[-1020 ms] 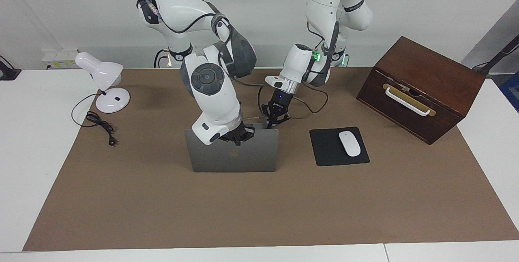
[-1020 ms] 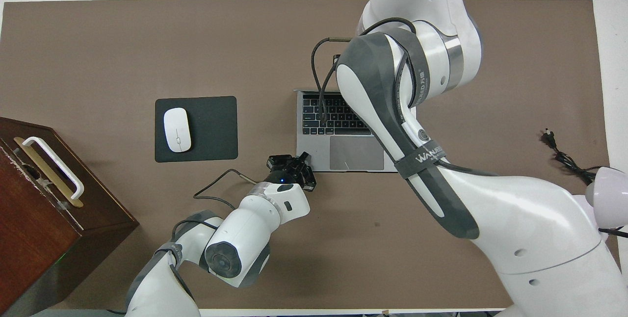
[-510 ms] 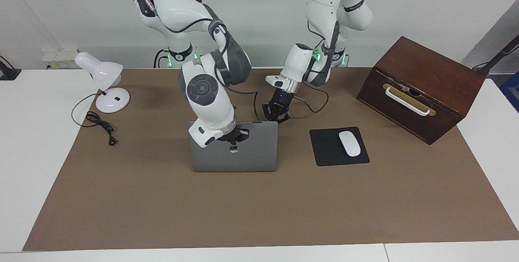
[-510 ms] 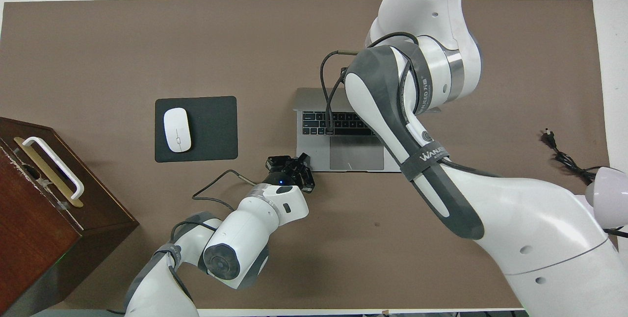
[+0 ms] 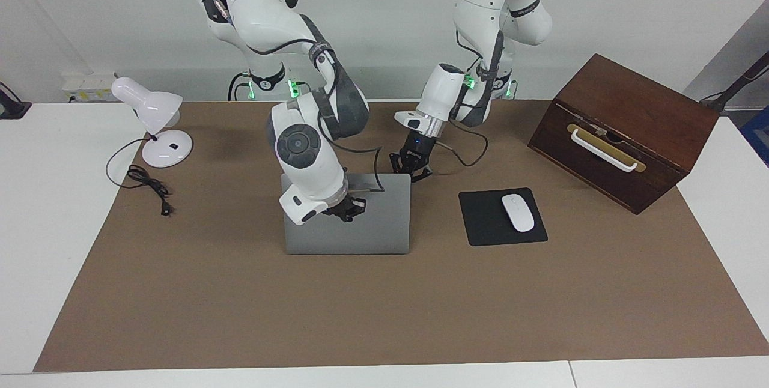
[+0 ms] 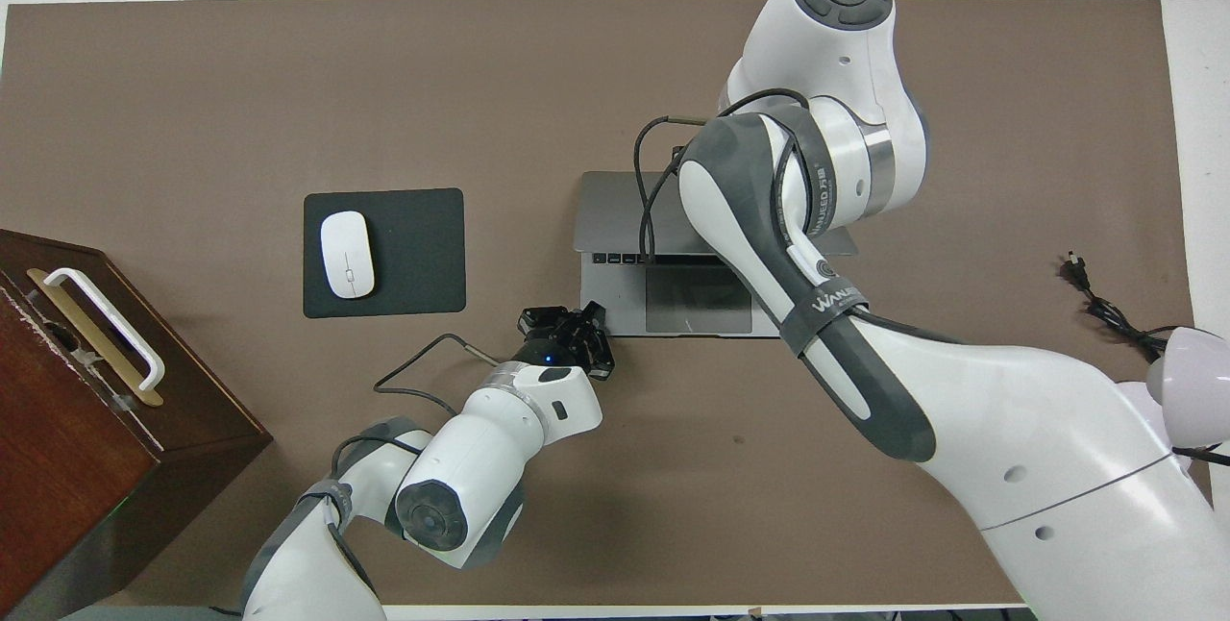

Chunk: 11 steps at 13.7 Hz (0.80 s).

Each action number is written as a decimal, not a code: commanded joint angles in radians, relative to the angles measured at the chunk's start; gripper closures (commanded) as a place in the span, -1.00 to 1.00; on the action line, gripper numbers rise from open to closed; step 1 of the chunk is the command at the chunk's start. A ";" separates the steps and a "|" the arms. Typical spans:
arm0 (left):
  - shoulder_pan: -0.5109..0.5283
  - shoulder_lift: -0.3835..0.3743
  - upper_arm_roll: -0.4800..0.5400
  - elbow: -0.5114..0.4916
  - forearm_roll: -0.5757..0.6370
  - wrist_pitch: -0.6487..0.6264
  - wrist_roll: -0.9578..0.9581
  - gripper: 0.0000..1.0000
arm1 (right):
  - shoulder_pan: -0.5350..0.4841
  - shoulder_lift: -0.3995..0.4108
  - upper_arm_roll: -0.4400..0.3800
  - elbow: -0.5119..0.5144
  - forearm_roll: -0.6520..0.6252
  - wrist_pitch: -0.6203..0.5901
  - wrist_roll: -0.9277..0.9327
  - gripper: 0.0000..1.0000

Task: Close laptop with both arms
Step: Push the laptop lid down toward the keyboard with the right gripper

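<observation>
The silver-grey laptop [image 5: 384, 226] sits mid-table with its lid tilted low over the keys; in the overhead view the lid [image 6: 610, 212] covers all but one key row and the trackpad [image 6: 697, 299]. My right gripper [image 5: 344, 208] rests on top of the lid near the logo; the right arm hides it in the overhead view. My left gripper [image 5: 411, 167] is low at the laptop's corner nearest the robots, toward the left arm's end. It also shows in the overhead view [image 6: 569, 328], beside the base's front corner.
A black mouse pad [image 5: 480, 226] with a white mouse [image 5: 518, 212] lies beside the laptop toward the left arm's end. A brown wooden box [image 5: 625, 130] with a white handle stands past it. A white desk lamp [image 5: 153, 121] and its cable [image 5: 147, 187] are at the right arm's end.
The lid has swung down from nearly upright to low over the keyboard, with my right gripper moving down with it. My left gripper has stayed at the laptop's corner.
</observation>
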 commanded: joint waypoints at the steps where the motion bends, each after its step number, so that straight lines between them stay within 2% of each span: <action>1: -0.011 0.011 0.019 -0.063 -0.004 -0.020 0.020 1.00 | -0.011 -0.033 0.010 -0.090 0.029 0.055 -0.030 1.00; 11: -0.011 0.013 0.019 -0.058 -0.004 -0.019 0.020 1.00 | -0.007 -0.027 0.010 -0.150 0.029 0.134 -0.030 1.00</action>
